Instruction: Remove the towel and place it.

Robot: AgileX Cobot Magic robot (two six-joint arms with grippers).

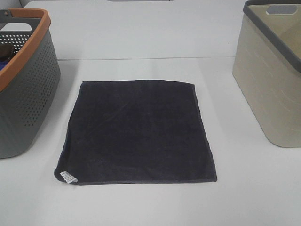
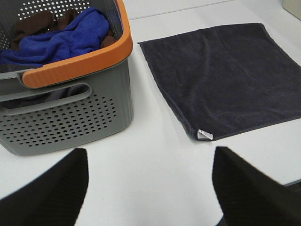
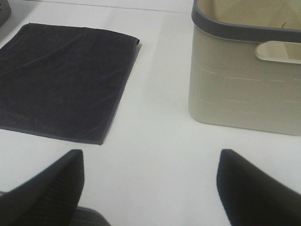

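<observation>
The dark navy-black towel (image 1: 136,132) lies flat and spread out in the middle of the white table, its small white tag (image 1: 68,177) at the near left corner. It also shows in the left wrist view (image 2: 225,80) and in the right wrist view (image 3: 61,77). Neither gripper shows in the exterior high view. In the left wrist view my left gripper (image 2: 148,188) is open and empty, back from the towel's tag corner. In the right wrist view my right gripper (image 3: 150,188) is open and empty, back from the towel's near right corner.
A grey perforated basket with an orange rim (image 1: 28,84) stands at the left, holding blue and brown cloths (image 2: 61,35). A beige basket with a grey rim (image 1: 273,75) stands at the right. The table's seam runs behind the towel.
</observation>
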